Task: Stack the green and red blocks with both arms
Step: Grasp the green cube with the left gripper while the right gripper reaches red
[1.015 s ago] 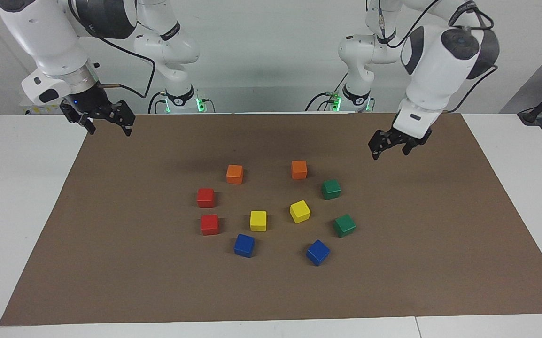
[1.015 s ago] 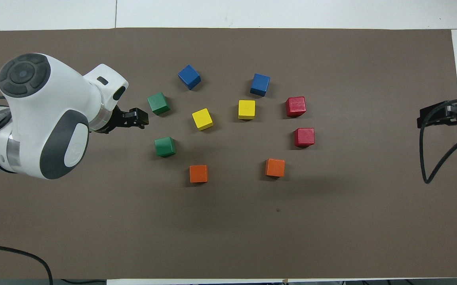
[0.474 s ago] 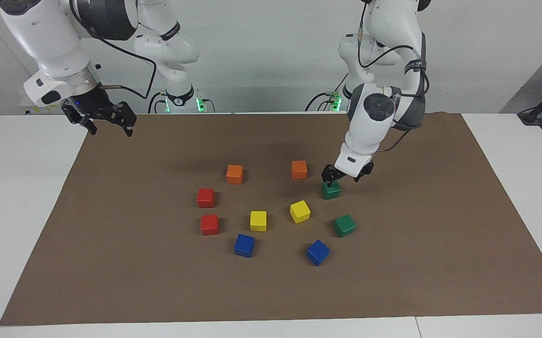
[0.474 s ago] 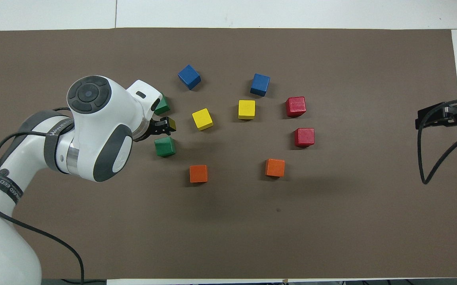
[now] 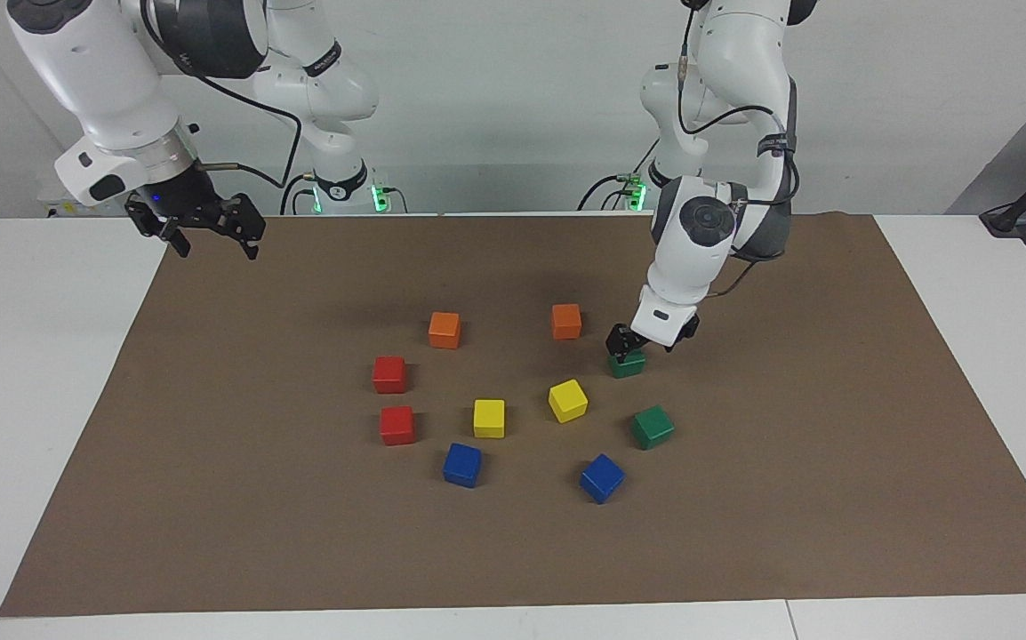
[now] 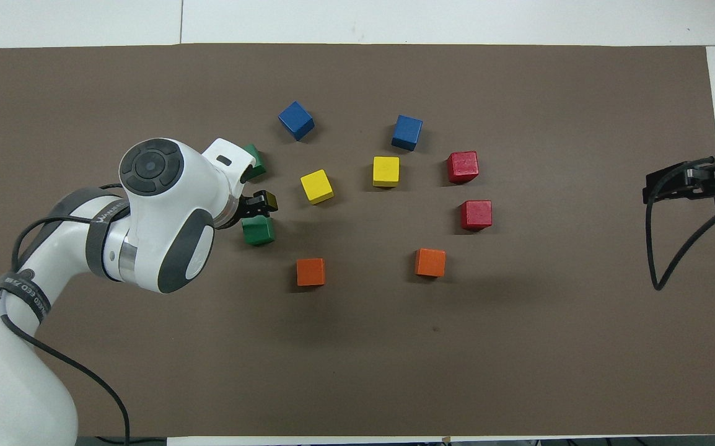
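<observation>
green block (image 5: 627,364) under left tool (image 5: 640,346)

You had two green blocks (image 5: 653,427), two red blocks (image 5: 389,374), plus orange (image 5: 444,330), yellow (image 5: 489,418) and blue cubes (image 5: 462,465), all on a plain brown mat (image 5: 211,498) over a white table (image 5: 33,373).

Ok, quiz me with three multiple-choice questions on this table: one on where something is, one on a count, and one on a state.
1. The left hand is down at: A a blue block; B the green block nearer the robots; C a red block.
2. Orange blocks number: A one; B two; C three.
3. Stacking: A red on red; B green on green; C none yet.
Key: B, the hand is at that green block; B, two lie nearest the robots; C, every block lies singly on the mat.
</observation>
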Robot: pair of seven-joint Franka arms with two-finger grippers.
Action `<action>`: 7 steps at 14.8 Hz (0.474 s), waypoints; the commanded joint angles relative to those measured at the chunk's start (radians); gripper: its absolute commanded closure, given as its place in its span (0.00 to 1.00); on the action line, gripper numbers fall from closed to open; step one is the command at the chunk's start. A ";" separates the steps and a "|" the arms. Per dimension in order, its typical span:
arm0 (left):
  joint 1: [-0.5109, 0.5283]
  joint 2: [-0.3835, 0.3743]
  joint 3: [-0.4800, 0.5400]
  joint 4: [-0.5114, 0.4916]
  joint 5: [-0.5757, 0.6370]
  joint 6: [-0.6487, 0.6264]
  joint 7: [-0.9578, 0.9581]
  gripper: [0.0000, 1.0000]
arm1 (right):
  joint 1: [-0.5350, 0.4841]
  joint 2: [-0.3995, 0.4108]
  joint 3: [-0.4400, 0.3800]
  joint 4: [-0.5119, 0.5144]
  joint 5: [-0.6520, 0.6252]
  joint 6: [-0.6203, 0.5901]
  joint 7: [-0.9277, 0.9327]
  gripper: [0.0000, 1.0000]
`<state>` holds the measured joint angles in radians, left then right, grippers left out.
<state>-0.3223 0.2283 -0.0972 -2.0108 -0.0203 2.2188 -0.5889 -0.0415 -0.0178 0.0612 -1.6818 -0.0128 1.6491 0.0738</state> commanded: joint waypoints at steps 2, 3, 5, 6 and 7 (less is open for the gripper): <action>-0.031 0.011 0.013 -0.016 0.000 0.033 -0.040 0.00 | 0.078 0.008 0.005 -0.088 0.011 0.136 0.081 0.00; -0.031 0.013 0.013 -0.017 0.000 0.038 -0.042 0.00 | 0.090 0.021 0.006 -0.101 0.013 0.168 0.083 0.00; -0.034 0.017 0.013 -0.043 0.000 0.070 -0.042 0.00 | 0.123 0.042 0.006 -0.124 0.013 0.218 0.098 0.00; -0.034 0.017 0.013 -0.054 0.000 0.079 -0.042 0.00 | 0.130 0.056 0.006 -0.130 0.013 0.230 0.119 0.00; -0.034 0.019 0.013 -0.057 0.000 0.085 -0.042 0.00 | 0.141 0.068 0.006 -0.131 0.013 0.244 0.129 0.00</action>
<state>-0.3375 0.2496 -0.0980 -2.0337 -0.0203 2.2589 -0.6133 0.0906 0.0382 0.0657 -1.7933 -0.0128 1.8559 0.1759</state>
